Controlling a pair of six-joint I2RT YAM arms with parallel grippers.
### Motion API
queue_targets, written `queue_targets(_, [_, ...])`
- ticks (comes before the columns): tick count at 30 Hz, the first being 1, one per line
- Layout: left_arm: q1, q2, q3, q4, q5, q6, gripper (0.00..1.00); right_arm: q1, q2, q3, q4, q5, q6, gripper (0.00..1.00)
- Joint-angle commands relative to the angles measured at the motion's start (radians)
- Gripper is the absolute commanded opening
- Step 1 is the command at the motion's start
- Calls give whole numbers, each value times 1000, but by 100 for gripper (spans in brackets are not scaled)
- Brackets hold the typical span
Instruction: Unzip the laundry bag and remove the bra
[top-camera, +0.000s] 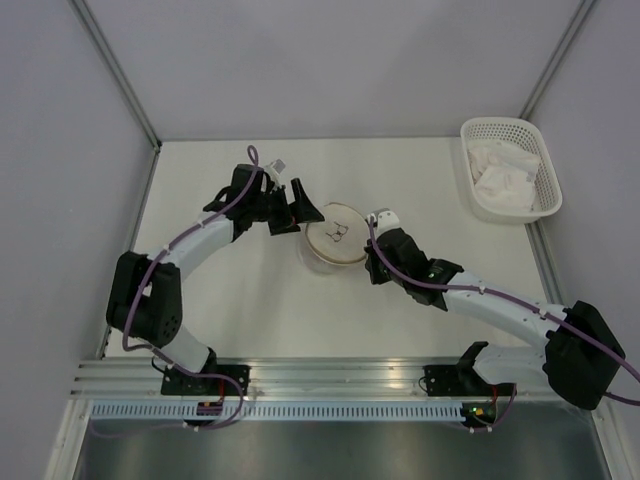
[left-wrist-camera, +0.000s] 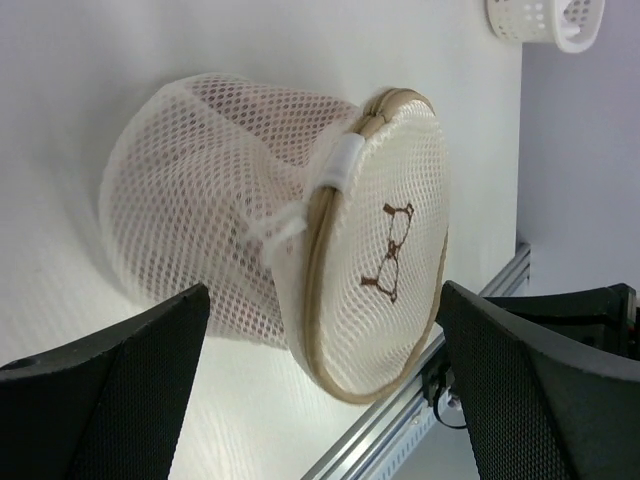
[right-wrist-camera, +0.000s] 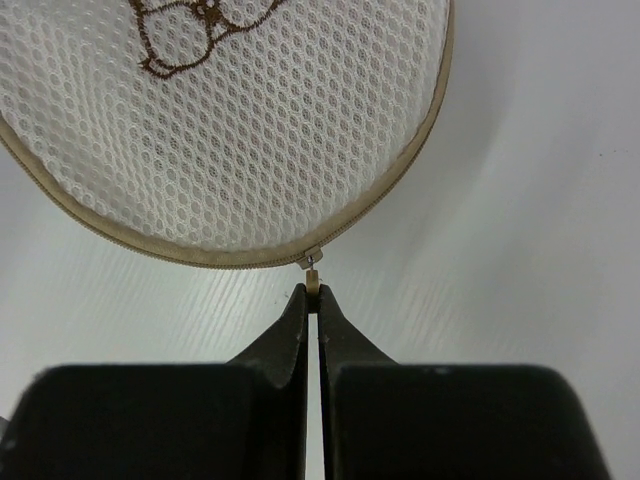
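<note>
Right gripper (right-wrist-camera: 312, 305) pinches the zip pull (right-wrist-camera: 312, 283) of the laundry bag (top-camera: 335, 243), well in from the table (top-camera: 250, 320) edges. Left gripper (top-camera: 295, 212) gapes wide beside it. Zip looks closed; unzipping and bra removal remain.

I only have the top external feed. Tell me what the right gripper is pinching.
Observer: The right gripper is shut on the zip pull at the rim of the laundry bag.
Operator: Report the zip's state.
Observer: The right wrist view shows no gap in the rim on either side of the pull.
Operator: Now the left gripper.
Observer: The left gripper is open. The bag lies just beyond its fingers, which do not touch it.
</note>
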Motion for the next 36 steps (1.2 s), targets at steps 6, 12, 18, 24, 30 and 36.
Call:
queue_targets(6, [4, -445, -160, -122, -272, -119, 100, -2, -36, 4, 74, -241, -20, 1])
queue_targets(12, [-5, -653, -307, -146, -260, -213, 100, -1, -42, 4, 141, -431, -14, 0])
queue_targets(18, [-38, -716, -410, -139, -283, -308, 100, -1, -15, 17, 214, -606, -5, 0])
queue_targets(24, [-74, -676, -416, -96, -269, -377, 100, 2, 0, 13, 326, -729, 56, 0])
queue_targets(30, [-101, -670, -455, 57, -237, -497, 100, 21, 23, 22, 347, -746, 63, 0])
queue_targets(36, [-190, -558, -390, 88, -228, -546, 100, 36, 42, 30, 353, -745, 58, 1])
